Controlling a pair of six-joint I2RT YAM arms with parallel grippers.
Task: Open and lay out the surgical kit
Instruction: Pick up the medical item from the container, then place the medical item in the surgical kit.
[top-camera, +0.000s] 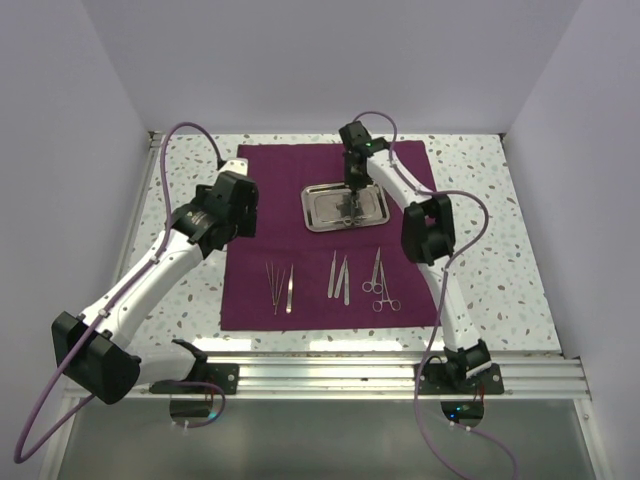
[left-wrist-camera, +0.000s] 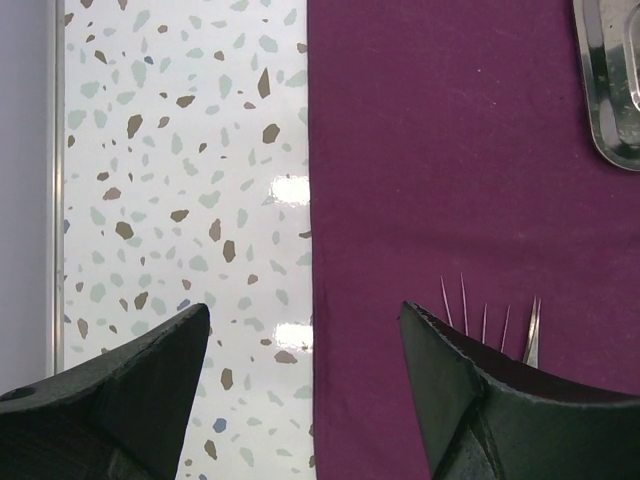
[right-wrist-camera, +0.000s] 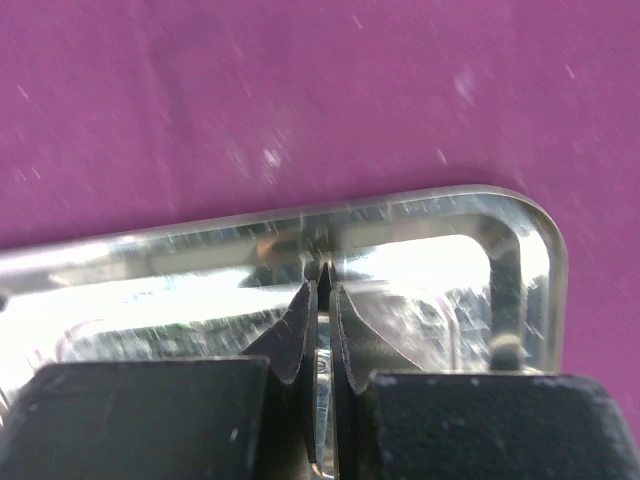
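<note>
The dark purple cloth wrap (top-camera: 300, 190) lies spread flat on the table. The steel tray (top-camera: 325, 208) sits on its far half. My right gripper (top-camera: 350, 207) reaches down into the tray (right-wrist-camera: 520, 250), and the right gripper (right-wrist-camera: 322, 285) is shut on a thin silver instrument (right-wrist-camera: 322, 370) whose kind I cannot tell. Tweezers (top-camera: 272, 285), more tweezers (top-camera: 337, 275) and ring-handled scissors and forceps (top-camera: 377, 275) lie in a row on the cloth's near half. My left gripper (left-wrist-camera: 304, 310) hangs open over the cloth's (left-wrist-camera: 450, 180) left edge, holding nothing; tweezer tips (left-wrist-camera: 463, 300) show beside its right finger.
The speckled tabletop (top-camera: 190, 170) borders the cloth on the left, right and far sides. White walls enclose the table on three sides. A metal rail (top-camera: 400, 370) carrying the arm bases runs along the near edge.
</note>
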